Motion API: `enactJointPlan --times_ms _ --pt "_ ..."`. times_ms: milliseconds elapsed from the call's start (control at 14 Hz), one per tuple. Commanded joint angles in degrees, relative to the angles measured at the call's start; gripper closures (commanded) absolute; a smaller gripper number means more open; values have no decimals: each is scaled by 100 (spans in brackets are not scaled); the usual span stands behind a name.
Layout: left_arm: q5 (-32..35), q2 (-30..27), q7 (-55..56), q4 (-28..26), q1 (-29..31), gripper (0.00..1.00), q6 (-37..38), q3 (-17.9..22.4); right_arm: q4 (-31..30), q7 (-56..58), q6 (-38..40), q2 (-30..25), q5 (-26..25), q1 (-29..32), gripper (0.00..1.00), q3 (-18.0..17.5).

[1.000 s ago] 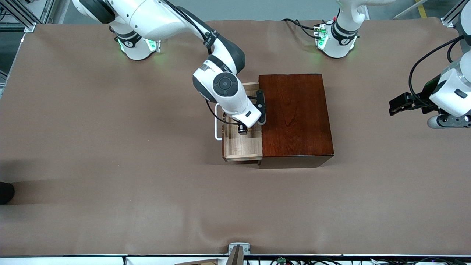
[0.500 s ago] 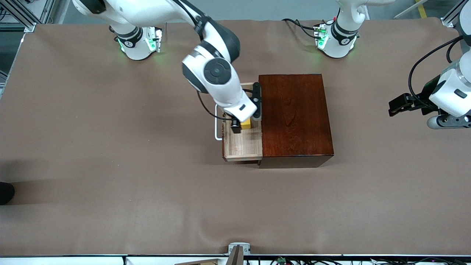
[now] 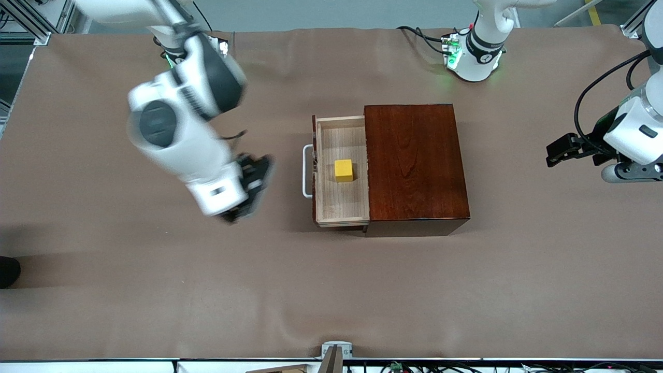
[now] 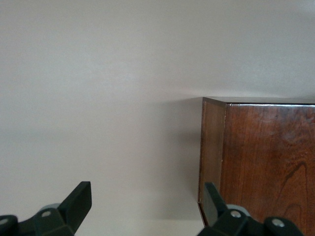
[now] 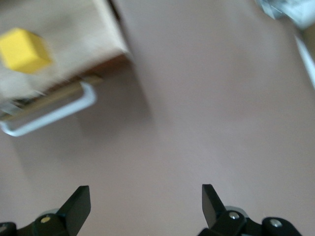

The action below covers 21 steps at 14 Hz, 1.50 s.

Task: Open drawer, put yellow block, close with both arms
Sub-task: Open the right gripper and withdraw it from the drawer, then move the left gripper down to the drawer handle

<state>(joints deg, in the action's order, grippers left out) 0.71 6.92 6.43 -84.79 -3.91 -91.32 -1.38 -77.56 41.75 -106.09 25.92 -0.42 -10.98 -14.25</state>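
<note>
The drawer [image 3: 339,203] of the dark wooden box [image 3: 417,166] stands pulled out, its white handle [image 3: 306,171] toward the right arm's end. The yellow block [image 3: 343,170] rests alone on the drawer's pale floor. My right gripper [image 3: 235,212] hangs open and empty over the bare table, apart from the handle, toward the right arm's end. Its wrist view shows the block [image 5: 23,49], the drawer [image 5: 81,34] and the handle [image 5: 54,115] well clear of the open gripper [image 5: 145,204]. My left gripper [image 3: 557,150] waits open at the left arm's end, with the box's side [image 4: 266,162] ahead of it [image 4: 146,204].
Brown cloth [image 3: 155,290] covers the whole table. A camera mount [image 3: 335,352] sits at the table edge nearest the front camera. The arm bases [image 3: 474,57] stand along the edge farthest from it.
My right gripper opened and let go of the yellow block in the drawer. It then swung quickly away from the drawer toward the right arm's end. The left arm has hardly moved.
</note>
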Motion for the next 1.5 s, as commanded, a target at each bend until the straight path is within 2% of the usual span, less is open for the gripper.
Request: enactJointPlan --times_ms 0,214,500,714,857,1000,1143,1214,1429 --pt "-18 -94 -123 -108 -57 0 -52 7 -163 -97 36 -227 -90 814 0 -96" --pt "-18 37 -115 40 -310 0 -52 -343 -180 -149 88 -534 -90 1413 0 -18" --pt "-106 283 -149 173 -1074 0 -96 -1029 -434 -1087 650 -1096 -81 800 0 1132" --pt "-71 318 -413 182 -1445 0 -218 -1801 -865 -2106 1036 -1737 -81 860 0 1196" --pt "-80 572 -1104 243 -1620 0 -648 -2137 -910 -2740 1396 -1976 -81 782 0 1484" --pt "-71 1063 -2254 479 -1901 0 -930 -2287 -910 -3067 1652 -2178 -81 781 0 1617" --pt "-71 1704 -3091 926 -2331 0 -1185 -2270 -910 -3330 1697 -2337 -29 755 0 1959" --pt "-62 1986 -3338 1103 -2464 0 -1308 -2278 -910 -3427 1880 -2442 6 781 0 1987" --pt "-62 2602 -3438 1192 -2772 0 -2378 -2235 -875 -4295 2416 -2583 15 782 0 1961"
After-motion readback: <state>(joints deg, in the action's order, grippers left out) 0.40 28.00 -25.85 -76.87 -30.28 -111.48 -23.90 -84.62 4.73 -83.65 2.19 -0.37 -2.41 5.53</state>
